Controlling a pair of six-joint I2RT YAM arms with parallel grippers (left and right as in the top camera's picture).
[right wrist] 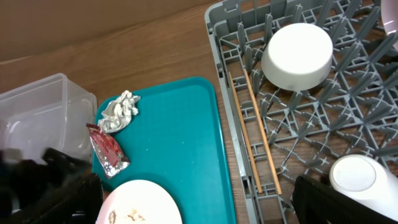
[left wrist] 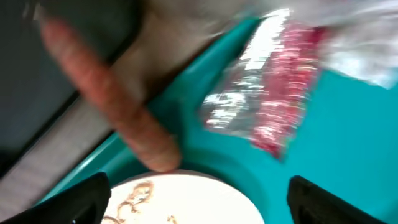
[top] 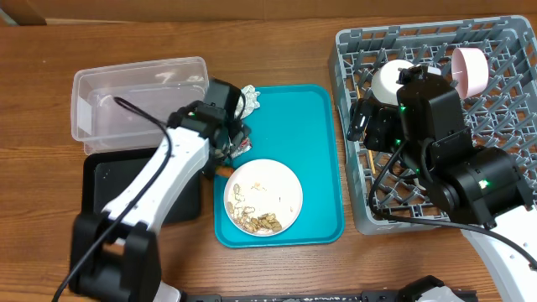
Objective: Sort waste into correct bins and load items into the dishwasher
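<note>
My left gripper [top: 230, 153] [left wrist: 199, 202] is open and empty over the left edge of the teal tray [top: 289, 126]. An orange carrot piece [left wrist: 118, 106] [top: 224, 170] lies just ahead of the fingers, its end against the white plate [top: 264, 197] with beige scraps [top: 256, 220]. The red packet [left wrist: 283, 93] [right wrist: 107, 152] and the crumpled wrapper [top: 252, 97] [right wrist: 119, 111] lie on the tray. My right gripper [right wrist: 205, 202] [top: 366, 126] is open and empty over the grey rack [top: 503, 126]. The rack holds an upturned white bowl [right wrist: 297, 55], a pink bowl [top: 470, 69], chopsticks [right wrist: 255, 137] and a white cup [right wrist: 360, 177].
The clear tub [top: 138, 96] stands behind the left arm, and the black tray [top: 105, 189] lies in front of it, to the left of the teal tray. The rack's near-left wall [right wrist: 239, 168] runs close beside the teal tray. The table is brown wood.
</note>
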